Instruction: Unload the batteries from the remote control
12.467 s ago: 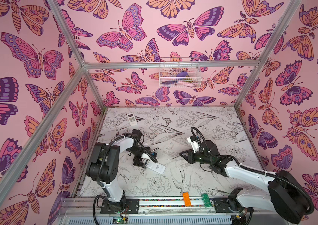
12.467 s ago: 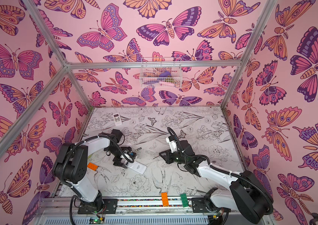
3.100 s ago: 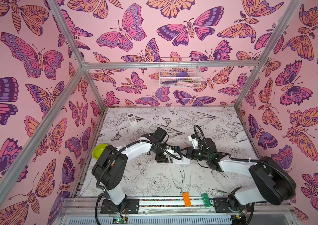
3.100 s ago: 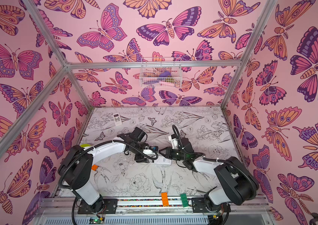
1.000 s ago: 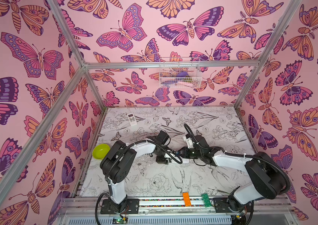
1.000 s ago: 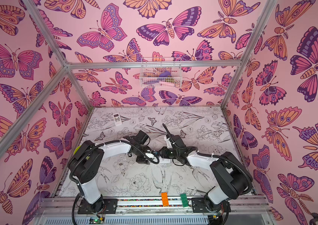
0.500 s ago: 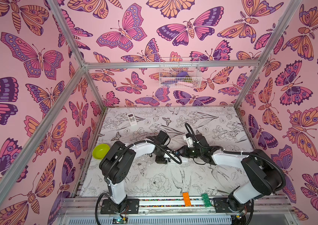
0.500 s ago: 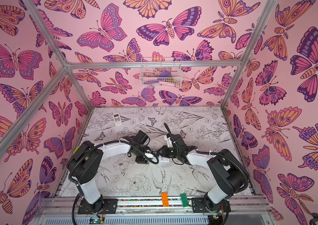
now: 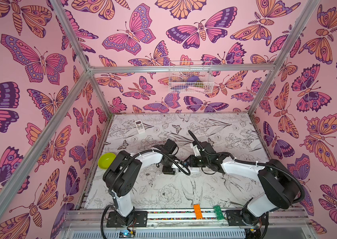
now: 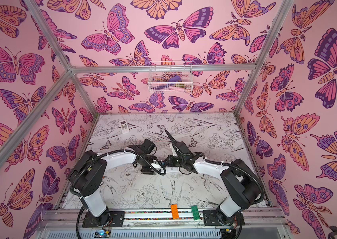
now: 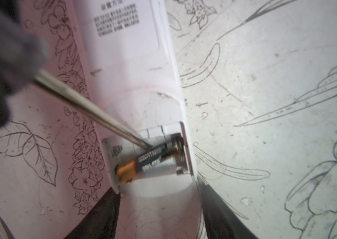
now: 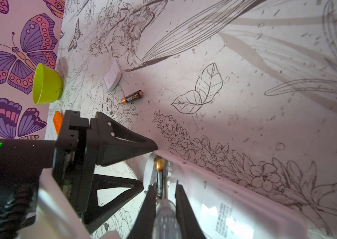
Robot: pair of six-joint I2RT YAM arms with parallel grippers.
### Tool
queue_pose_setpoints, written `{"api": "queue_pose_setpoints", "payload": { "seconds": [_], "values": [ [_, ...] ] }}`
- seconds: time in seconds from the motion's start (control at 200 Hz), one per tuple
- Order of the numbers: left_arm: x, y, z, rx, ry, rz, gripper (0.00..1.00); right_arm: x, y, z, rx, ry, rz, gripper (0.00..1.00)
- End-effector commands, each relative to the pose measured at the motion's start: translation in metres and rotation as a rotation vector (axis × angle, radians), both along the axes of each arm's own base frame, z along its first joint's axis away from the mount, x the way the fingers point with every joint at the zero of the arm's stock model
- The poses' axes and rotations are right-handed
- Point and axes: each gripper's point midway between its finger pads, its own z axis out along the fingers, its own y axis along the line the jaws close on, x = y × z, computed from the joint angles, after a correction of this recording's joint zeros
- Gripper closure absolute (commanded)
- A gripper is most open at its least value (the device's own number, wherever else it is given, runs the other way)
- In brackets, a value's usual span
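The white remote control lies back up on the table, its battery bay open. One of the batteries, black with a gold-orange band, sits tilted in the bay. Another of the batteries lies loose on the table. My left gripper has a finger against each side of the remote's bay end. My right gripper is shut on the clear handle of a screwdriver, whose tip touches the battery in the bay. In both top views the grippers meet at the remote mid-table.
A white battery cover lies beyond the loose battery. A lime bowl stands by the left wall. A second remote lies at the back left. Orange and green bricks rest on the front rail. A wire basket hangs on the back wall.
Earlier my left gripper carried the remote from the left to mid-table and the right arm came in with the screwdriver. Over the last second both grippers have stayed at the remote.
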Motion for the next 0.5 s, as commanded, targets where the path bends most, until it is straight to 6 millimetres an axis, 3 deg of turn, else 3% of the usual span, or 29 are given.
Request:
{"api": "queue_pose_setpoints", "payload": {
  "seconds": [0.0, 0.301, 0.496],
  "values": [
    [-0.009, -0.015, -0.012, -0.029, 0.01, -0.027, 0.36, -0.011, 0.011, -0.016, 0.128, 0.084, 0.041, 1.0],
    [-0.005, -0.018, -0.004, -0.052, -0.006, -0.007, 0.36, -0.006, 0.008, -0.008, 0.253, 0.107, 0.033, 1.0],
    [-0.009, -0.019, 0.017, -0.077, -0.01, -0.019, 0.29, -0.005, 0.007, -0.001, 0.255, 0.099, 0.036, 1.0]
  ]
}}
